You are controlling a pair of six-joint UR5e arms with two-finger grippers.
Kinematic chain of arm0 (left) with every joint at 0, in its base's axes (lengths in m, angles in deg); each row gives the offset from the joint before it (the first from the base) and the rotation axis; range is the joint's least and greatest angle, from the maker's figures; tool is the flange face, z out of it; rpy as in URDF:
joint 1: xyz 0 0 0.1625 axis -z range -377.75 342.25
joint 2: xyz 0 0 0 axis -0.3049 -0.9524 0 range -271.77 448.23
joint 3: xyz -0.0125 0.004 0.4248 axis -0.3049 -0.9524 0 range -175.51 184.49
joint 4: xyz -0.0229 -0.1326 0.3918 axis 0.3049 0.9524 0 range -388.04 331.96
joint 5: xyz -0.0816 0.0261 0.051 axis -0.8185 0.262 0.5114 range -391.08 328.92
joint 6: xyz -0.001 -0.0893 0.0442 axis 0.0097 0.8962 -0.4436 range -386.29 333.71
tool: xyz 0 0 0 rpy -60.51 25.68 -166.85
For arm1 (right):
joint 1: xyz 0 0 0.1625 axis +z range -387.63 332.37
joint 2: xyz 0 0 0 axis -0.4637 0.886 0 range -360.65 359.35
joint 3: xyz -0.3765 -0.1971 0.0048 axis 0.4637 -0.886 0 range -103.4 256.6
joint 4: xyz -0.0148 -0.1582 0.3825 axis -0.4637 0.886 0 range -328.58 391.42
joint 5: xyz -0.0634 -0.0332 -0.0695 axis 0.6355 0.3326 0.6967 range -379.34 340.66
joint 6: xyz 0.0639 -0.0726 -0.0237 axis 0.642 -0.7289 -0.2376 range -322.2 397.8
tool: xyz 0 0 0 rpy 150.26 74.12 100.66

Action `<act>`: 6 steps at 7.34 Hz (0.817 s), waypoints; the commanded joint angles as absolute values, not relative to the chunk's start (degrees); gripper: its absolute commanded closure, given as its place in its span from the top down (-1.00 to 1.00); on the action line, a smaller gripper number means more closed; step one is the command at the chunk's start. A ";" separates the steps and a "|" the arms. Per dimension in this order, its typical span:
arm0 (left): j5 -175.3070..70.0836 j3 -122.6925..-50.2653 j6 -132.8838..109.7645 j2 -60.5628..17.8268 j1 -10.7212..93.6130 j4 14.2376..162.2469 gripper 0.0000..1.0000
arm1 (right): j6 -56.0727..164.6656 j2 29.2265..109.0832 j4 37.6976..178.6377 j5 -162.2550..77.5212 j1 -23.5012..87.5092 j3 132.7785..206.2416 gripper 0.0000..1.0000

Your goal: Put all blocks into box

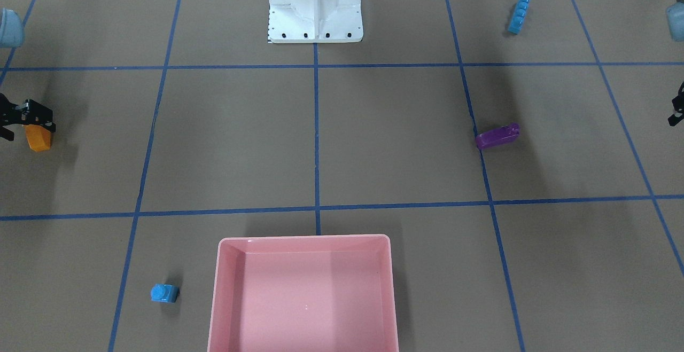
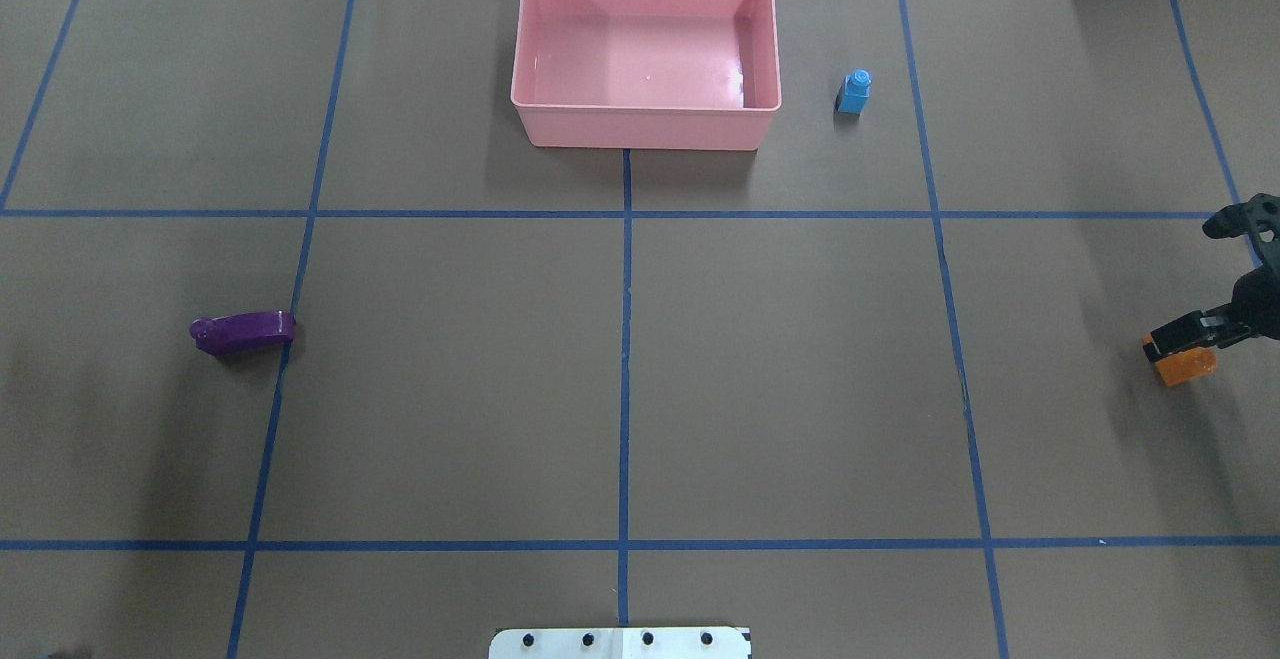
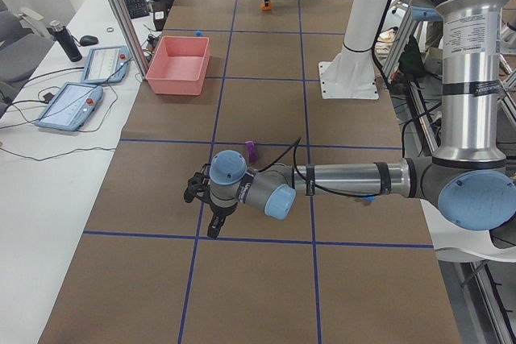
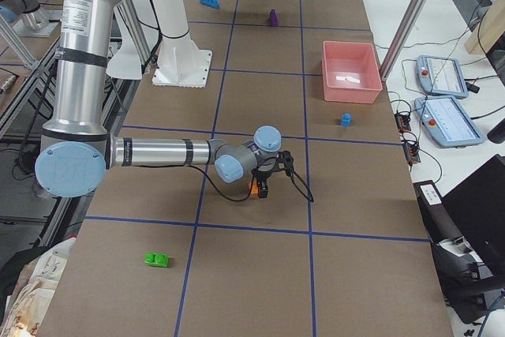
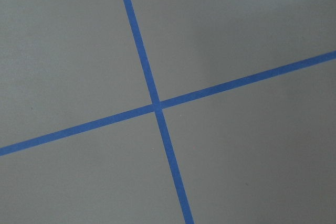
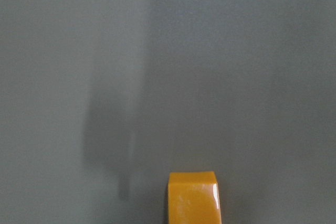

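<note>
Where right pincer (image 2: 1195,327) hangs, orange wedge (image 2: 1183,365) just beneath.

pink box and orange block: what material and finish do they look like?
The pink box looks like moulded plastic with a semi-gloss finish: uniform colour, rounded corners, light glints on its floor. The orange block is probably hard glossy plastic: it shows bright highlight streaks on a smooth face in the right wrist view.

Box (image 2: 645,131) sits midway along the table's (image 2: 450,389) far edge, one-stud cube (image 2: 854,94) just right of it; sloped piece (image 2: 243,331) mid-table left, four-stud bar (image 1: 519,14) nearer the robot base (image 1: 315,21); wedge (image 2: 1183,364) far right, two-stud brick (image 4: 158,259) further right
</note>
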State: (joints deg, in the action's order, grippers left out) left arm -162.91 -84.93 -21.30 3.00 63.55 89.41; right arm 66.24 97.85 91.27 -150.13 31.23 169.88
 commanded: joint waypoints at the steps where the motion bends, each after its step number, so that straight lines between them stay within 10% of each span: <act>1: -162.91 -84.90 -21.28 3.23 63.55 89.99 1.00 | 66.27 97.78 91.27 -150.13 30.73 169.33 -0.08; 3: -163.00 -84.54 -21.02 3.50 63.55 90.26 1.00 | 66.10 97.87 91.27 -150.13 30.73 168.37 -0.98; 6: -163.35 -83.93 -21.46 3.76 63.46 90.18 1.00 | 67.14 97.71 91.88 -150.74 31.17 173.86 -1.00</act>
